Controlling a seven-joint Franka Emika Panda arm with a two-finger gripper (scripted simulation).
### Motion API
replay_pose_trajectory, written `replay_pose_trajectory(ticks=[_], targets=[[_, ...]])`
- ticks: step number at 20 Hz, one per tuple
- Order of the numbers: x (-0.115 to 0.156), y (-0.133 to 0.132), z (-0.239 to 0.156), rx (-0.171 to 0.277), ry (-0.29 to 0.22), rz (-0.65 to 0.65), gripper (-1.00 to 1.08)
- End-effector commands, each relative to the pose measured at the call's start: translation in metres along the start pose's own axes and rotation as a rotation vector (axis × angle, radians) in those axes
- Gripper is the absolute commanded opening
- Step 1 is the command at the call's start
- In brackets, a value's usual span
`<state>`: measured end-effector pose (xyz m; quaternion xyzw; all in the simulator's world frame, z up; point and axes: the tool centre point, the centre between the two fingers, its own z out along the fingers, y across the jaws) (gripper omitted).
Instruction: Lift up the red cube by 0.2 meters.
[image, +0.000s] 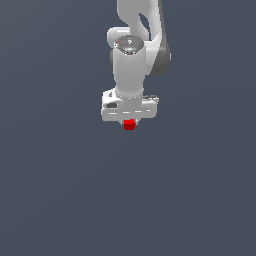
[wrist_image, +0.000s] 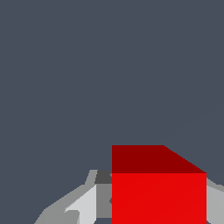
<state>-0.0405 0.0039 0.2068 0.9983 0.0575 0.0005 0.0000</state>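
Note:
The red cube (image: 129, 125) is a tiny bright-red block that peeks out from under the white gripper (image: 129, 119) in the exterior view. In the wrist view the red cube (wrist_image: 158, 192) fills the space between the two grey fingers (wrist_image: 99, 199), which stand against its opposite sides. The gripper (wrist_image: 158, 210) is shut on the cube. The fingertips show just below the hand in the exterior view. I cannot tell how high the cube is above the ground.
The white arm (image: 132, 55) rises from the hand toward the upper edge of the exterior view. A plain dark grey-blue surface (image: 60, 190) lies all around.

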Motion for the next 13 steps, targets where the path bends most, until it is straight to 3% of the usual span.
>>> replay_pose_trajectory(ticks=[1,13], targets=[[0.0,0.0,-0.013,0.0,-0.001,0.0,-1.0],[0.002,0.0,-0.023,0.0,-0.001,0.0,-1.0]])
